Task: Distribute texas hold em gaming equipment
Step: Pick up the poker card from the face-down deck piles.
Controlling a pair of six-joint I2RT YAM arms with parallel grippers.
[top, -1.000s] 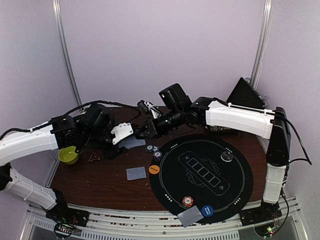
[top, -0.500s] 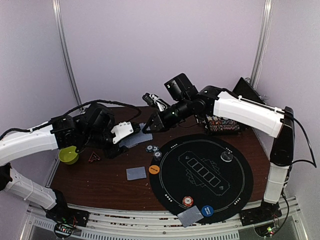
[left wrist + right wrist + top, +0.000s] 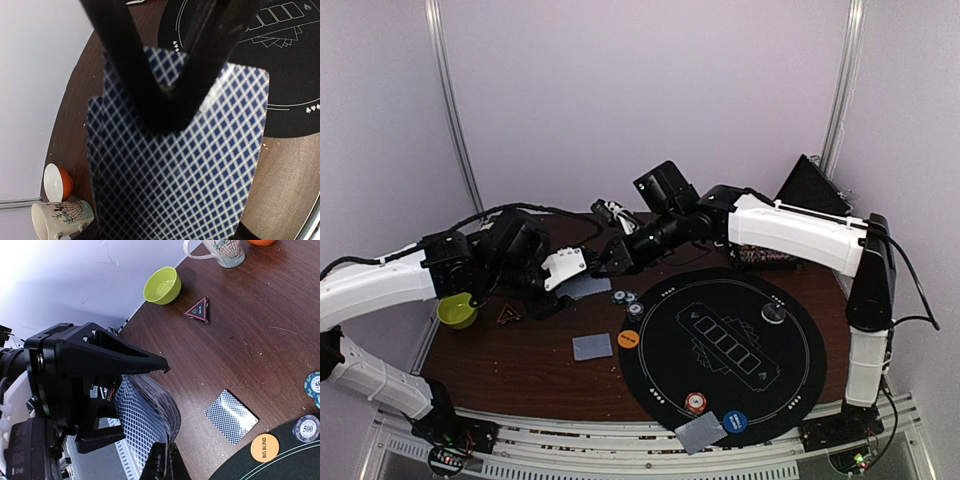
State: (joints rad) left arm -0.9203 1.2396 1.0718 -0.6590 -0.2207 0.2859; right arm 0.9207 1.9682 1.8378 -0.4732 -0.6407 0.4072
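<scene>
My left gripper (image 3: 572, 276) is shut on a deck of blue-diamond-backed cards (image 3: 586, 285), which fills the left wrist view (image 3: 175, 165). The right gripper (image 3: 608, 262) is shut, its dark fingers (image 3: 165, 100) forming a V laid against the top card, which sits offset from the card beneath. In the right wrist view its tips (image 3: 168, 460) meet the bowed deck (image 3: 150, 425). One card (image 3: 592, 346) lies on the wood and another (image 3: 700, 432) at the near rim of the black mat (image 3: 730, 345). Striped chips (image 3: 625, 297), an orange disc (image 3: 629, 339), a blue disc (image 3: 735, 421) and a dark disc (image 3: 773, 313) lie around.
A green bowl (image 3: 457, 312) and a small dark triangle (image 3: 507, 317) sit at the left table edge. A cream mug (image 3: 60, 217) and an orange bowl (image 3: 57, 181) stand near the back edge. A black box (image 3: 810, 185) stands at the back right.
The right arm rose and swung back half a second ago, then came down again onto the deck. The left arm and the deck held still.
</scene>
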